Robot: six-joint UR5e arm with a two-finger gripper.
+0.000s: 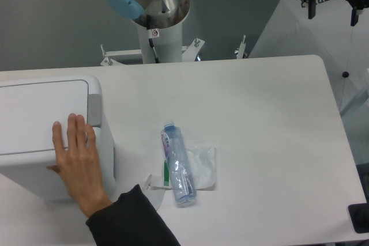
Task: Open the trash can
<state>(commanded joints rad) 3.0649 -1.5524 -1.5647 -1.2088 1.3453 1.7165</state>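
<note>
The trash can (34, 113) is a large white boxy bin at the left edge of the table, partly cut off by the frame. Its flat lid is down, and a small grey button tab (94, 109) sits on its right side. A person's hand (78, 162) in a dark sleeve rests flat on the can's front right corner. My gripper (332, 12) is black and hangs at the top right, high above and beyond the table's far right corner, far from the can. Its fingers are spread apart and hold nothing.
A clear plastic water bottle (177, 165) lies on a crumpled clear wrapper (199, 168) near the table's middle front. The arm's base column (155, 21) stands behind the table's far edge. A white draped surface (323, 38) lies beyond the right corner.
</note>
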